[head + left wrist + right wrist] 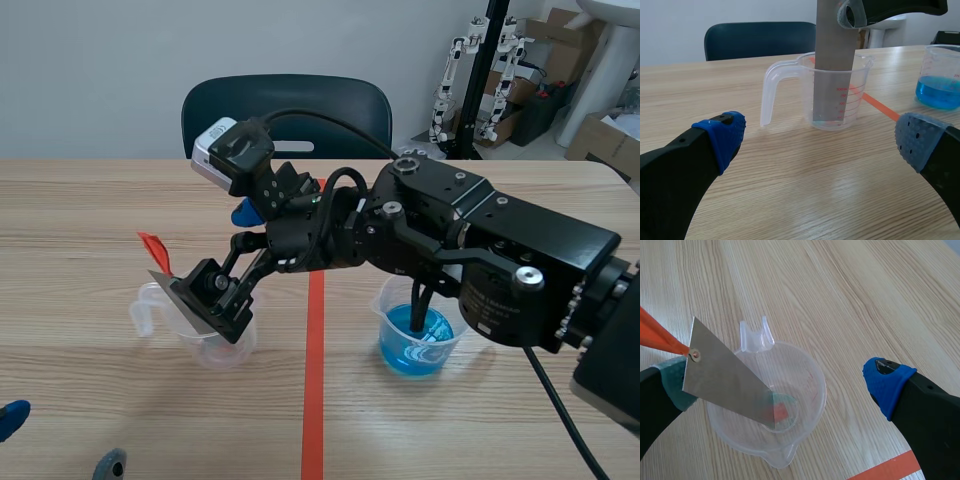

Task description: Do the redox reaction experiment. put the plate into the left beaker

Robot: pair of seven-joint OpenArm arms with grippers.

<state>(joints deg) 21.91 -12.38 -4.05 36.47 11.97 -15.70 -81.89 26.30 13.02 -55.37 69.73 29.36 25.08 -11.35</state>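
Observation:
A grey metal plate [725, 380] with an orange-red tag [657, 335] at its top corner stands tilted in the clear left beaker [810, 385], lower end on the beaker's bottom. My right gripper [780, 382] is open over the beaker. One finger pad [672, 382] lies against the plate's upper part and the blue pad [885, 380] is well clear. In the scene view the right arm reaches across to the left beaker [215, 350] and the plate [180, 300]. My left gripper [820, 140] is open and low, a short way before the beaker [860, 90] and the plate [835, 60].
A second beaker [415, 345] with blue liquid stands right of the orange-red tape line and under the right arm; it also shows in the left wrist view as the blue-filled beaker [940, 85]. A dark chair [285, 110] stands behind the table.

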